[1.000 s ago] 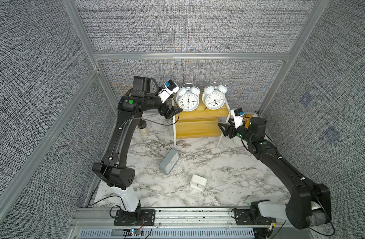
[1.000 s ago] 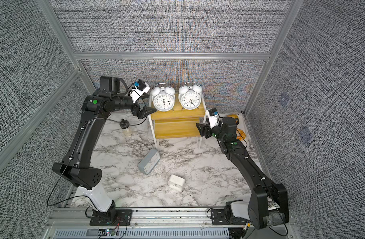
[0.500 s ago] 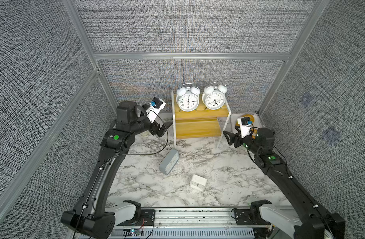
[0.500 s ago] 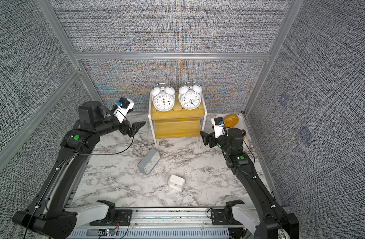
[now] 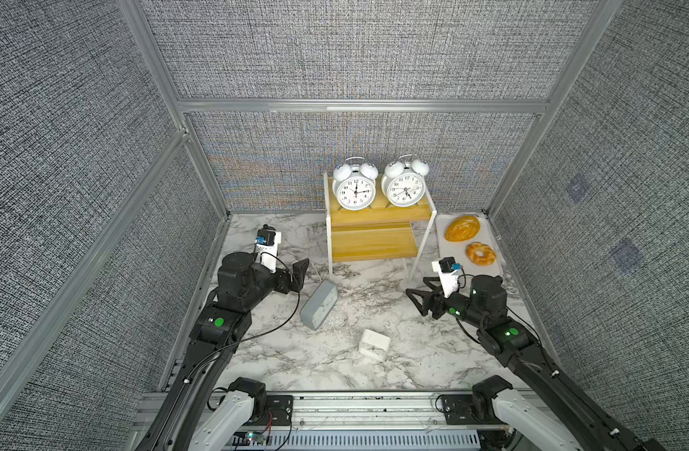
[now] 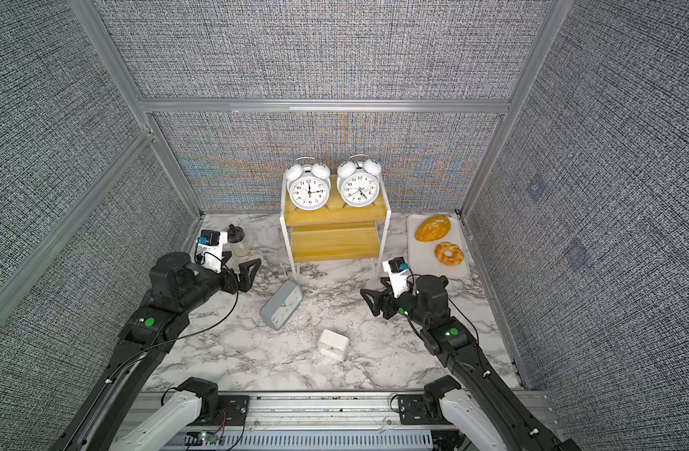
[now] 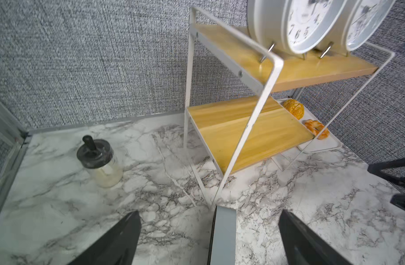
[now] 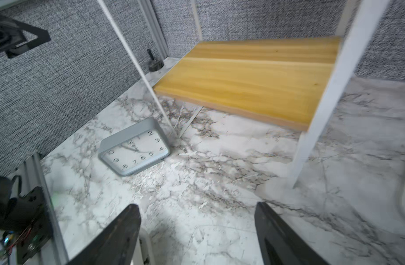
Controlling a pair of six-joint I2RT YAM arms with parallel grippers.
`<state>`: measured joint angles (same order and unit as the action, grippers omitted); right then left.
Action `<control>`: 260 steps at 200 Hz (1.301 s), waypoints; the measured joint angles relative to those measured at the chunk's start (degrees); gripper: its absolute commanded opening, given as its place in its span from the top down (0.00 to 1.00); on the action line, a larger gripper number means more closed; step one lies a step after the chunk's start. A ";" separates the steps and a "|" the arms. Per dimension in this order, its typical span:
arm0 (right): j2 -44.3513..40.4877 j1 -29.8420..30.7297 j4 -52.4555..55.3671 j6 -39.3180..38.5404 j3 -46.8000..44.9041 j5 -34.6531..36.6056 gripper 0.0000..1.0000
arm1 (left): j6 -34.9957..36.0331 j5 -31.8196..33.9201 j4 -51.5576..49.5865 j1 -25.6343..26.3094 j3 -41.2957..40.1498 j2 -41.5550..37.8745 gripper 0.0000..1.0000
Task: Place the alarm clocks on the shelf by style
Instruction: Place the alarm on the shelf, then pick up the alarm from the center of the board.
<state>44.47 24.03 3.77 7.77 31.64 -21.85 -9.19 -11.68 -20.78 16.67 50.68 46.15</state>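
Marble tabletop (image 5: 413,363), jar (image 6: 239,244), bread tray (image 5: 458,252) beside shelf (image 5: 374,242)

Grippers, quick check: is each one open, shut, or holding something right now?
Left gripper: jaws open, holding nothing.
Right gripper: jaws open, holding nothing.

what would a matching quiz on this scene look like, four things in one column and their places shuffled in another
1 twin-bell clocks
2 grey-blue clock
3 ring-shaped bread
4 jar

a on the white tray
b on the top board of the shelf
c on the tabletop in a back corner
d on the tabletop by a shelf leg

Pairs: 1-b, 2-d, 3-a, 4-c
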 measured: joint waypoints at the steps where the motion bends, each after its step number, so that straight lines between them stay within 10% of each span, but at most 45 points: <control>1: -0.02 0.22 0.07 -0.02 -0.07 0.02 0.17 | -0.13 0.02 0.04 0.00 -0.13 -0.11 0.01; 121: 8.26 28.94 0.31 0.81 -5.29 11.56 0.17 | -6.40 2.89 -0.20 0.00 -6.69 -4.70 0.01; 260: 15.21 31.87 -2.25 0.57 -5.07 17.00 0.17 | -6.91 2.49 -1.22 0.00 -7.43 -5.60 0.00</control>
<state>59.68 55.90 1.52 8.34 26.57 -4.84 -16.10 -9.19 -22.00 16.67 43.24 40.56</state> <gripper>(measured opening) 0.829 0.995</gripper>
